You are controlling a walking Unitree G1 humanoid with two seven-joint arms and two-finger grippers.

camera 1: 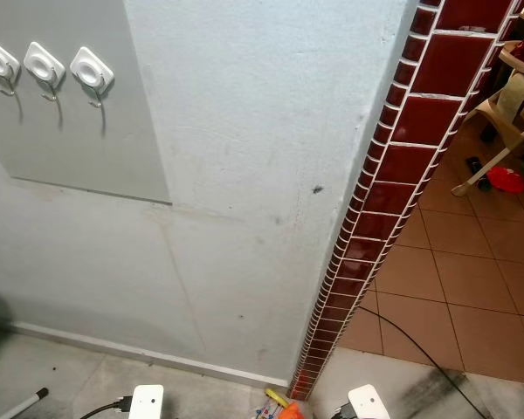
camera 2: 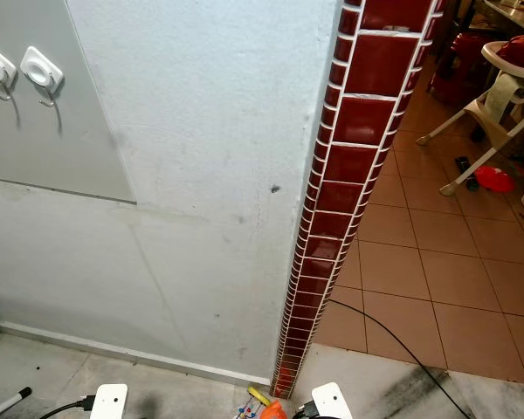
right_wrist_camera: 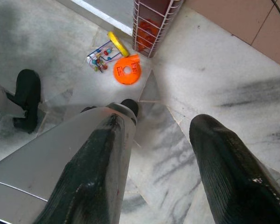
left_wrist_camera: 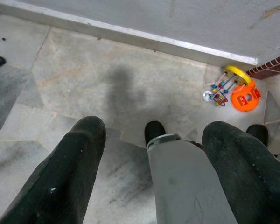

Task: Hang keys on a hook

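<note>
Hanging idle — left tool (left_wrist_camera: 151, 172), right tool (right_wrist_camera: 158, 172) spread, empty.

Even, soft daylight keeps the pale grey plastered wall (camera 1: 244, 175) sharp (no glare); the white square adhesive hooks (camera 1: 91, 68) cast faint shadows, and a blurry shadow darkens the grey marble floor (left_wrist_camera: 126, 93).

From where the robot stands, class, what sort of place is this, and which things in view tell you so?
Probably a hallway or entry corner of a lived-in home. White wall hooks sit on a grey panel, a highchair stands on the terracotta floor tiles beyond the red-tiled wall edge, and a toy key ring lies on the floor.
</note>
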